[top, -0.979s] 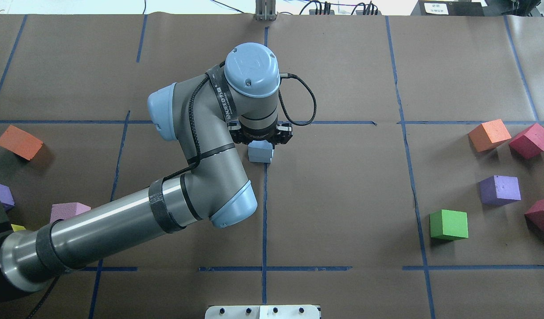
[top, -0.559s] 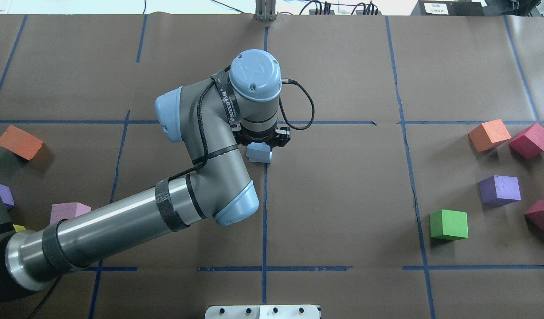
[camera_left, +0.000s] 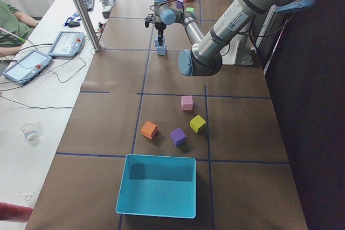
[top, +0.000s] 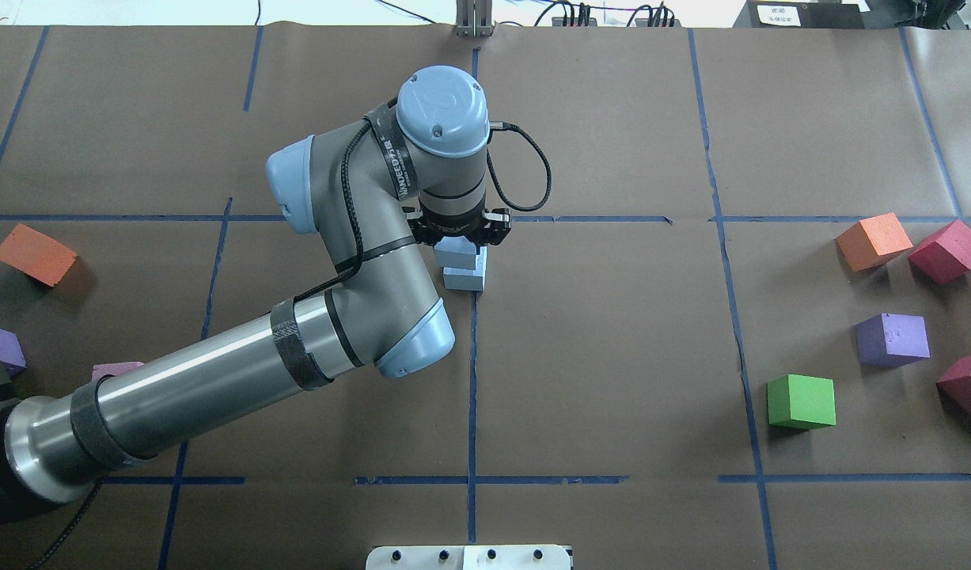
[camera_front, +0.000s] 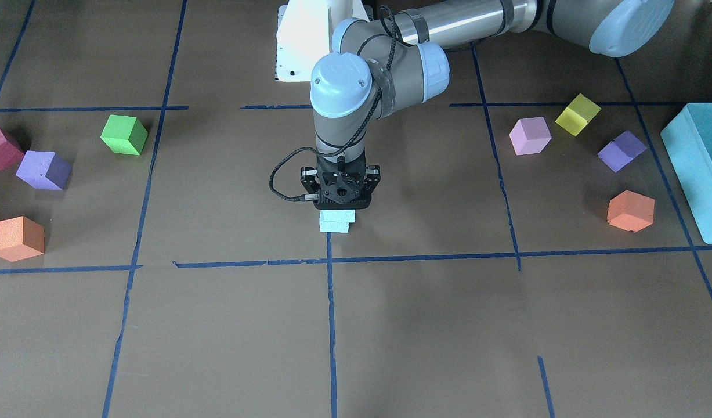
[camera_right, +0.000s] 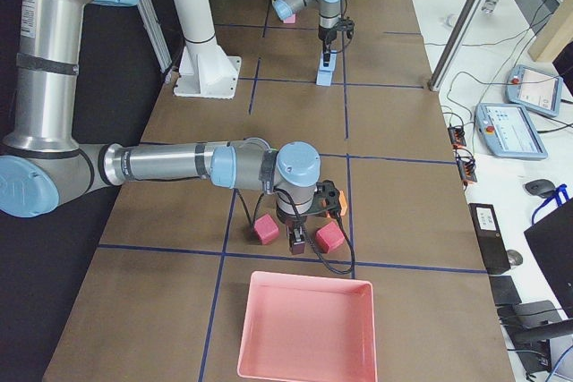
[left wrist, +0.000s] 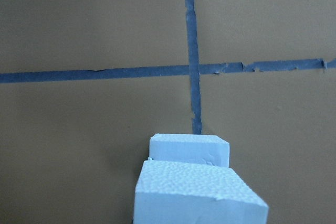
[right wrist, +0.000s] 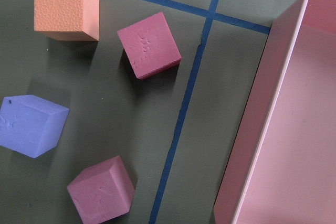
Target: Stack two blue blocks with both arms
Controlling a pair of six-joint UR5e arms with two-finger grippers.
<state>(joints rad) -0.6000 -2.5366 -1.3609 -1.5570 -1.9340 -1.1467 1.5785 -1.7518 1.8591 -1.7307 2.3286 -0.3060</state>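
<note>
We see the left pincer (top: 457, 248) pinching the upper blue block (top: 453, 257) over the lower blue block (top: 464, 279) (mid-desk (top: 612, 356)), seemingly touching it; whether the right pincer is open or closed we cannot tell.

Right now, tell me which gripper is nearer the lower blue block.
Left. The left gripper hangs right above the lower blue block, gripping the other blue block. The right gripper is far off at the table's end, among the maroon cubes beside the pink tray.
</note>
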